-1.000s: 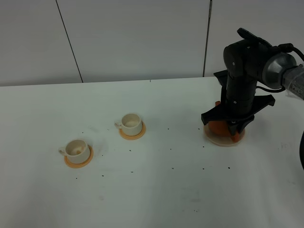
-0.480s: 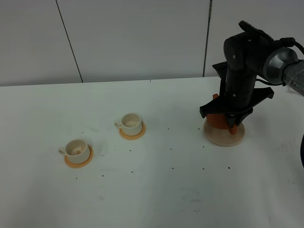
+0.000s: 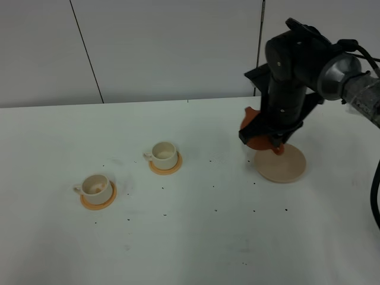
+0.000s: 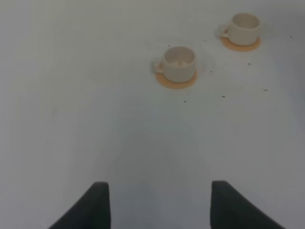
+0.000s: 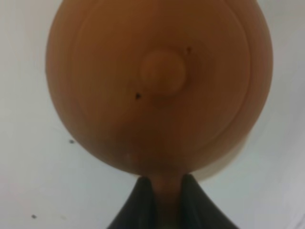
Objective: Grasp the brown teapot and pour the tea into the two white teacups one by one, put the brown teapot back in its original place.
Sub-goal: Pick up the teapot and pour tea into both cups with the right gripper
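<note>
On the left side of the white counter (image 3: 196, 237) you see two small cream-white cylindrical teacups, each one standing on its own small round orange saucer (image 3: 98, 202). These are the nearer cup (image 3: 97, 187) and, to its right and farther back, the second cup (image 3: 164, 154). Your left fingers (image 4: 93, 207) stand wide apart over the counter, with nothing between them, well apart from both cups. Further right, your right fingers (image 5: 142, 202) are closed narrow on the loop handle of the squat reddish-brown clay teapot (image 3: 254, 139). This teapot hangs in the air over the left part of the round pale beige coaster disc (image 3: 282, 166) and does not touch it. Whether the cups contain tea, you cannot tell.
</note>
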Motion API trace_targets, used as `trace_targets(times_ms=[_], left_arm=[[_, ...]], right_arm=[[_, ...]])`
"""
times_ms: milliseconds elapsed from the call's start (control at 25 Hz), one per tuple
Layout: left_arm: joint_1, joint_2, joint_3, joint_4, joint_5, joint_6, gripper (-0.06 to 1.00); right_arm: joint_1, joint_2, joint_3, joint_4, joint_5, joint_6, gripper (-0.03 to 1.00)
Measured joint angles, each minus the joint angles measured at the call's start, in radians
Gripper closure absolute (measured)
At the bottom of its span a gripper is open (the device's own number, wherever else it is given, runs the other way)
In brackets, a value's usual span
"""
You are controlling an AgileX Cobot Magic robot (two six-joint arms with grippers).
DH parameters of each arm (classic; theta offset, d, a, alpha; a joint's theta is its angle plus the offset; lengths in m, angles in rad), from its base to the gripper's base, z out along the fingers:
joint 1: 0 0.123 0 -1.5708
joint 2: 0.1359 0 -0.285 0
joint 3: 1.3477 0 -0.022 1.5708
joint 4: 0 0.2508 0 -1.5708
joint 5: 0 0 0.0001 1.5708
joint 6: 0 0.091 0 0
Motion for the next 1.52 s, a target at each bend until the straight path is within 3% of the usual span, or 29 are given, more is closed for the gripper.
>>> trace_targets(times_ms=[440, 1520], left_arm=[[0.0, 0.0, 0.0, 0.0, 0.0, 0.0, 0.41], [0.0, 0.0, 0.0, 0.0, 0.0, 0.001, 0.41]], right_arm=[[0.121, 0.0, -0.045, -0.016, 0.004, -0.151, 0.88], [0.268, 0.0, -0.045, -0.047, -0.075, -0.083, 0.88]])
